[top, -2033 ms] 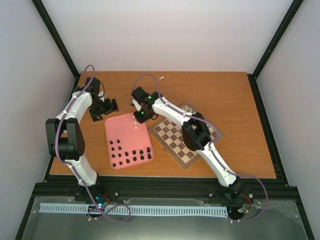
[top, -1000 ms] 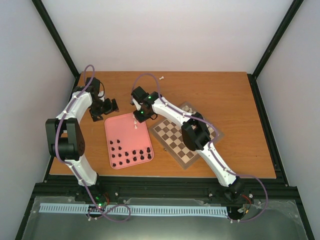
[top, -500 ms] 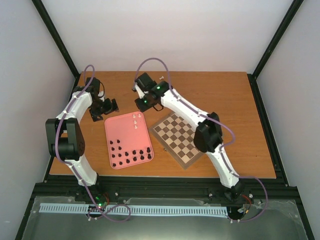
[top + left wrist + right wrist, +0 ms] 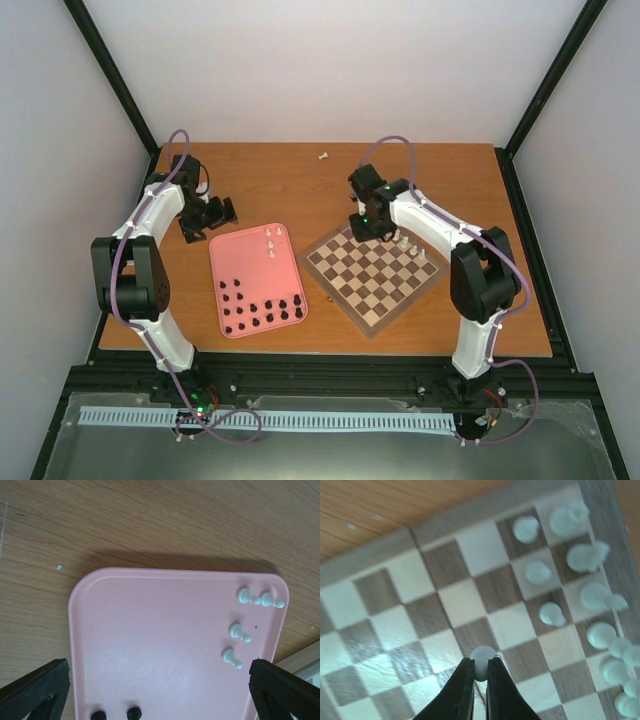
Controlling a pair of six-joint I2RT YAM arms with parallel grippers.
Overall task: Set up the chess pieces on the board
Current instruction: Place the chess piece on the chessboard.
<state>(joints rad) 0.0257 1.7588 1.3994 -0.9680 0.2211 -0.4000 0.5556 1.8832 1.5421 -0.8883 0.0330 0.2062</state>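
The board lies right of centre, turned at an angle. Several white pieces stand along its far right edge. My right gripper hangs over the board's far corner. In the right wrist view it is shut on a white piece above the squares, left of the standing white pieces. My left gripper is open and empty at the far end of the pink tray; its fingers frame the tray, where several white pieces remain.
Several black pieces stand in rows at the tray's near end, two of them showing in the left wrist view. One stray white piece lies on the table near its far edge. Black frame posts stand at the table's corners.
My right arm has swung from the pink tray's far end rightward to the board, carrying a white piece. The left arm has not moved.
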